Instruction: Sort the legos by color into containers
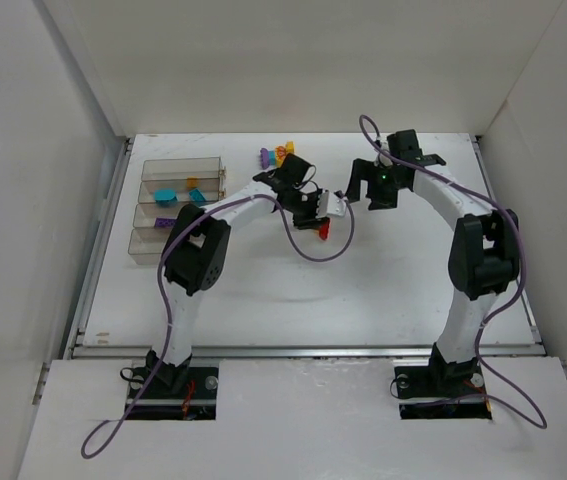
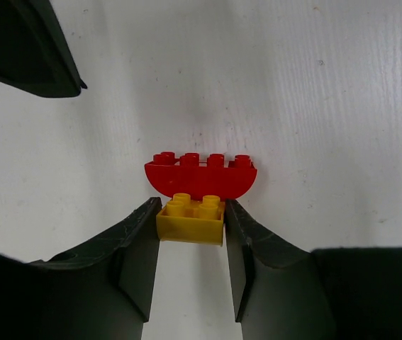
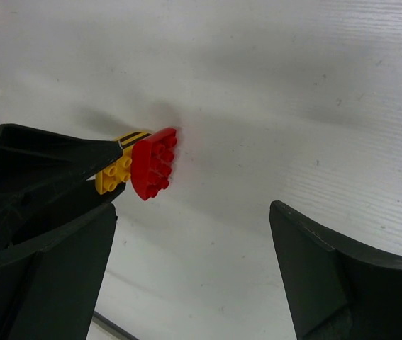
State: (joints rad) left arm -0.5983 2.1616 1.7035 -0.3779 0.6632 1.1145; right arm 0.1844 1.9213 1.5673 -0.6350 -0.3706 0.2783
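**Left jaws closed on a yellow brick at mid-table; right jaws wide and empty**

- Left gripper (image 2: 191, 204): jaws narrow, one finger (image 2: 140, 248) pressed on each side of a small yellow brick (image 2: 190, 221). Studs face the wrist camera.
- Red brick (image 2: 201, 176), with a curved underside and four studs in a row, sits at 12 o'clock of the yellow brick and touches it. Cannot tell whether the two are clipped together.
- Right wrist view: the same pair shows at 9 to 10 o'clock of the frame. The red brick (image 3: 154, 163) is tipped with its studs toward the lens, and the yellow brick (image 3: 112, 173) is tucked behind it against a black finger of the left gripper. A soft shadow lies on the table beyond them.
- Right gripper (image 3: 192, 209): jaws spread wide, nothing between them, bare table (image 3: 293, 85) under the gap.
- Top view: the left gripper (image 1: 325, 208) is near the table's centre, with red showing just at 6 o'clock of it. The right gripper (image 1: 365, 188) is just beside it at 3 o'clock, apart.
- Containers (image 1: 148, 250): block of four clear bins at 9 to 10 o'clock of the table, well apart from both grippers.
- In the bins: two cyan bricks (image 1: 166, 195) on the 12 o'clock side, with a yellow-orange piece (image 1: 193, 182) close by. Cannot tell if they share a bin. A purple brick (image 1: 165, 222) lies in a bin nearer 6 o'clock.
- Loose bricks (image 1: 281, 153): a small cluster of purple, yellow-orange and red at the table's 12 o'clock edge, behind the left wrist.
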